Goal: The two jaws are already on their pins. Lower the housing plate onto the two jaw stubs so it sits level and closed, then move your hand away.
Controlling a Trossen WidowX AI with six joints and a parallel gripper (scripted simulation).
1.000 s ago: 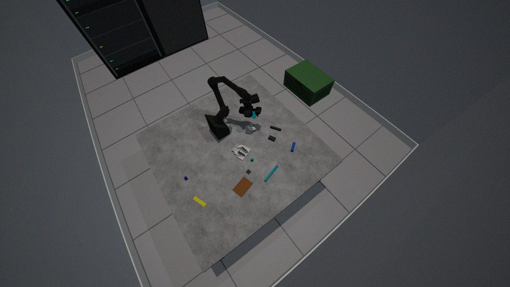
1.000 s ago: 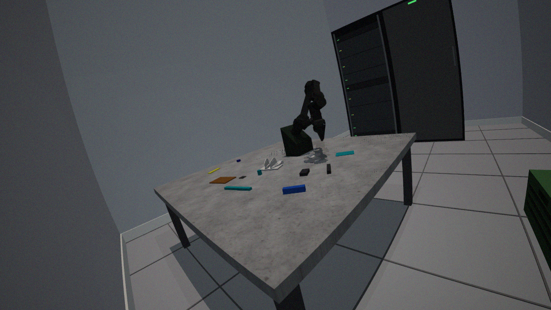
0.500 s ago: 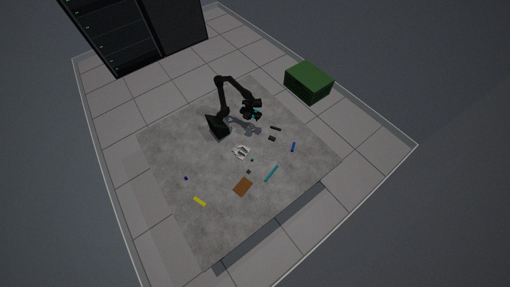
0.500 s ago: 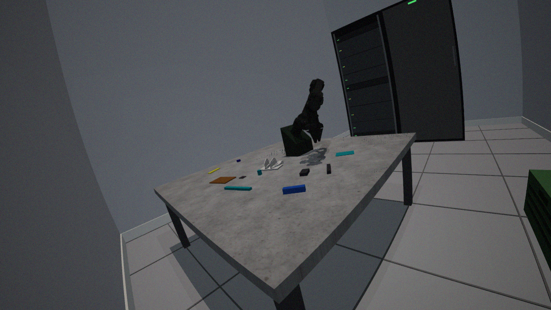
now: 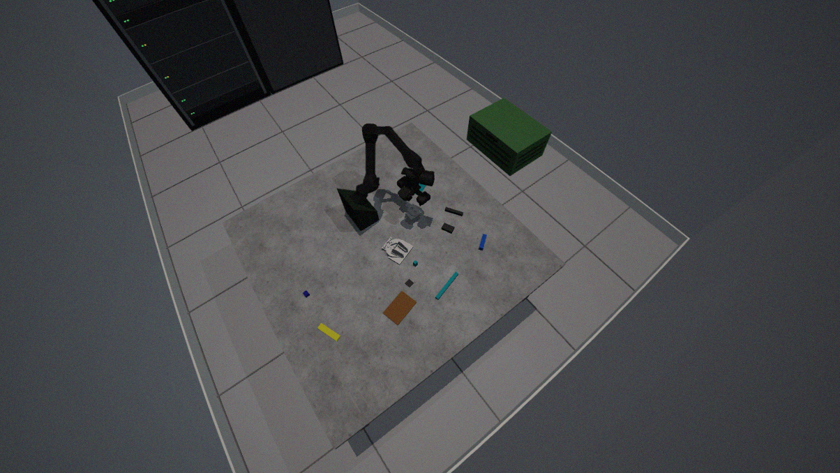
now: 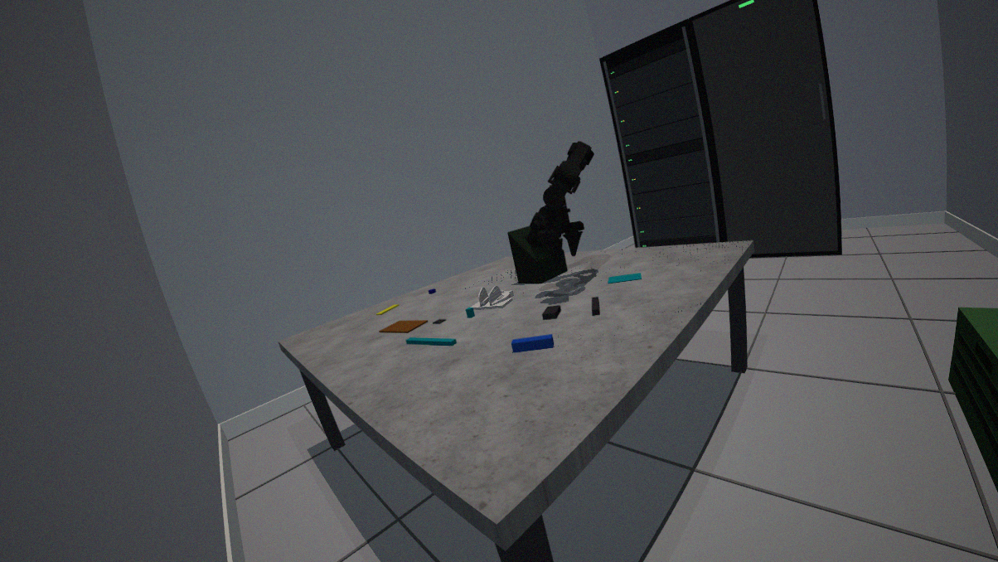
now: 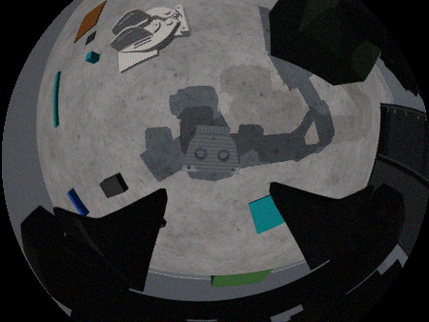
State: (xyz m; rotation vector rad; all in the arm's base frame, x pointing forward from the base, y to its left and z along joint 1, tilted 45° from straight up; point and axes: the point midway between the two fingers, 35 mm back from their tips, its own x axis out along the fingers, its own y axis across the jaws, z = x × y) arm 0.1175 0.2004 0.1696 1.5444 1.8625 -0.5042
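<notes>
Housing plate (image 5: 414,210) (image 6: 569,284) (image 7: 212,154) is what we're after, and it's down on the tabletop, off the jaws! Left to right, then: the yellow bar (image 5: 328,331) (image 6: 388,309) lies out on the near left, no part of this job as I judge it. Next comes the white assembly (image 5: 398,253) (image 6: 495,296) (image 7: 133,40), its two jaws side by side on the base, presumably set that way so their stubs can take the plate. The orange-brown tile (image 5: 399,308) (image 6: 403,326) (image 7: 90,21) sits nearer. Rightward and farther back lies the plate, apart from the assembly, and above it hangs the gripper (image 5: 414,197) (image 6: 559,240) (image 7: 219,191), fingers wide apart with nothing between them, likely lined up for a pick. Farther right, the teal tile (image 5: 421,188) (image 6: 625,278) (image 7: 267,214) lies flat; arm parts partly cover it from the top, but the exterior view shows it whole. And the wrist view gives us what the others can't: two round features and ribbing on the plate, though whether those rounds are raised or sunken, I can't tell. That shadow makes judging the grip edge harder!
</notes>
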